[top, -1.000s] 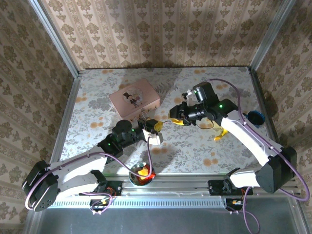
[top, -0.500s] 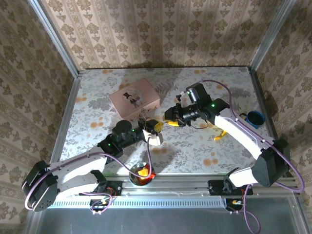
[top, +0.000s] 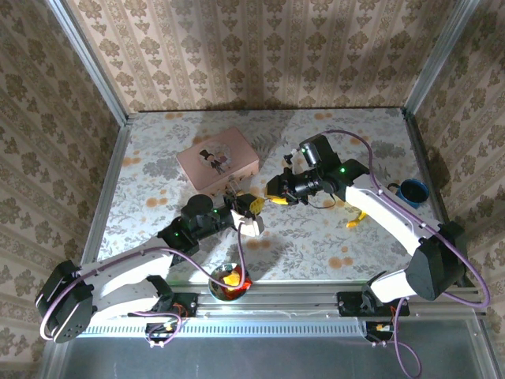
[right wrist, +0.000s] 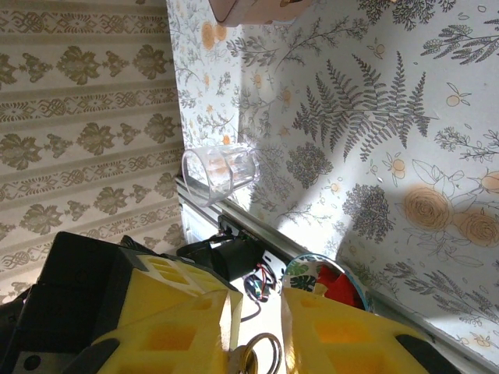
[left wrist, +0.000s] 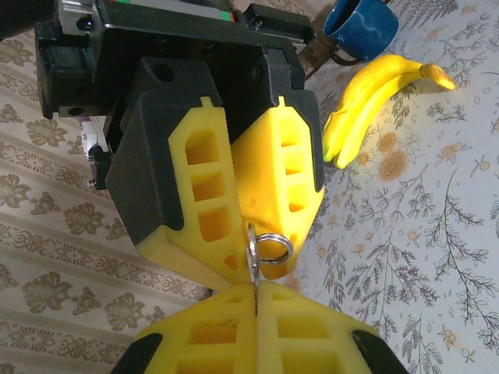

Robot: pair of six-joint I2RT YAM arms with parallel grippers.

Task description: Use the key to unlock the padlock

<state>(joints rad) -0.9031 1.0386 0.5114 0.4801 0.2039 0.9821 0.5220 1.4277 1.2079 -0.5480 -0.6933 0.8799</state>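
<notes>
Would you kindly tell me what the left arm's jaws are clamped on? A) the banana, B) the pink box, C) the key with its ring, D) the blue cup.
C: in the left wrist view the left gripper has its jaws shut on the key, held edge-on with its ring sticking out, while the banana, the blue cup and the pink box lie on the table.

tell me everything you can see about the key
The key is a thin, dark silvery metal sliver, seen edge-on from the left wrist. It stands upright, its lower end clamped between the left gripper's yellow fingers, with a small split ring through its top. The right gripper's fingers flank the ring end; contact is unclear.
</notes>
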